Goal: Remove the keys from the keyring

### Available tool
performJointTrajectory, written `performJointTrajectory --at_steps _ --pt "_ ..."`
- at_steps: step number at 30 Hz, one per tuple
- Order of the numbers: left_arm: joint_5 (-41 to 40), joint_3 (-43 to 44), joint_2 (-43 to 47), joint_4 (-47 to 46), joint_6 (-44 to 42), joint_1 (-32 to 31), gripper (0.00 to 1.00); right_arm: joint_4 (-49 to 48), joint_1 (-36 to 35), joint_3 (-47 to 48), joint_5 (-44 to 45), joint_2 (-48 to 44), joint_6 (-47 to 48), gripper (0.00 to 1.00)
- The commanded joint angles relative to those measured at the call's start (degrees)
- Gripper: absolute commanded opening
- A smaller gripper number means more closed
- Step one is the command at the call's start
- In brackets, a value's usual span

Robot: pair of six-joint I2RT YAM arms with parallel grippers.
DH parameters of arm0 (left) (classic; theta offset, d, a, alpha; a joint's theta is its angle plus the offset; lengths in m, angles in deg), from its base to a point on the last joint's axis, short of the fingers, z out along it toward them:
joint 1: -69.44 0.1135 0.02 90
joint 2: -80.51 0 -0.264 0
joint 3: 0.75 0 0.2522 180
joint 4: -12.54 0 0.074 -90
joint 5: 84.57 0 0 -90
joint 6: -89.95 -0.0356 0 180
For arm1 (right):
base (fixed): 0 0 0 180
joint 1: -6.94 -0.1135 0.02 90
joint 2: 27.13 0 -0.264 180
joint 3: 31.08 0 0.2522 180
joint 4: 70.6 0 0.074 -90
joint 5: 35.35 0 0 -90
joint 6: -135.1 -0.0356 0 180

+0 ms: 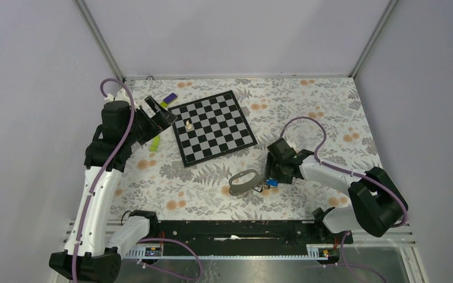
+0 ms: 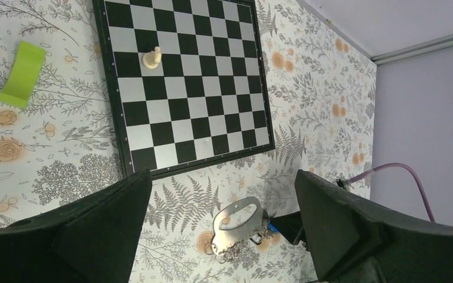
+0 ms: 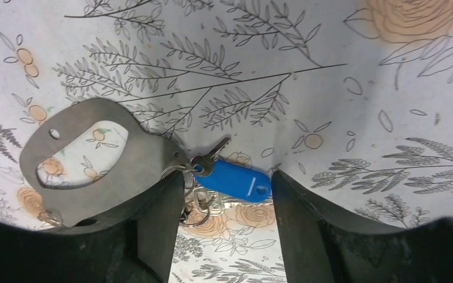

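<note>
The keyring [image 3: 196, 219] lies on the flowered cloth with its blue tag [image 3: 233, 180] and small silvery keys [image 3: 212, 154]; it hangs onto a flat grey oval plate [image 3: 94, 159]. My right gripper [image 3: 228, 181] is down at the cloth, open, with its jaws astride the tag. One finger is against the rings, the other almost at the tag's far end. From above, the tag [image 1: 272, 183] shows just under the right gripper [image 1: 273, 175]. My left gripper [image 1: 161, 111] hovers wide open and empty over the chessboard's left corner, far from the keys [image 2: 242, 247].
A chessboard [image 1: 212, 127] with one white chess piece [image 1: 187, 124] lies at the middle back. A green strip [image 1: 154, 143] and a small purple and yellow item [image 1: 167, 100] lie near the left arm. The grey plate [image 1: 245, 181] sits left of the right gripper.
</note>
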Motion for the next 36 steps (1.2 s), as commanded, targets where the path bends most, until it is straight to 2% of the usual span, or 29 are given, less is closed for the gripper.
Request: performJointTrajectory --at_steps 1,12,16,20,27,32,36 --pt "1.35 -0.6 1.34 -2.84 -0.33 0.18 0.99 -2.74 0.27 0.87 -5.23 0.43 -1.85 0.63" --pt "1.41 -1.69 1.17 -2.84 -0.46 0.18 0.99 -1.35 0.22 0.04 -4.88 0.84 -0.1 0.48" --pt "1.66 -2.08 1.26 -2.84 -0.34 0.18 0.99 -3.36 0.25 -1.08 -6.35 -2.28 2.73 0.47" --pt "1.82 -2.48 1.17 -2.84 -0.25 0.18 0.99 -5.29 0.27 -2.61 -7.75 -6.48 3.85 0.38" --pt "2.48 -3.15 1.29 -3.33 0.18 0.18 0.99 -8.47 0.19 -2.62 -12.6 -9.66 5.67 0.48" --pt "3.18 -3.37 1.18 -3.72 0.46 0.18 0.99 -3.36 -0.19 1.6 -10.33 -3.49 7.24 0.5" --pt "3.17 -3.54 1.33 -3.73 0.38 0.18 0.99 -0.26 -1.73 3.82 -7.51 1.47 7.92 0.58"
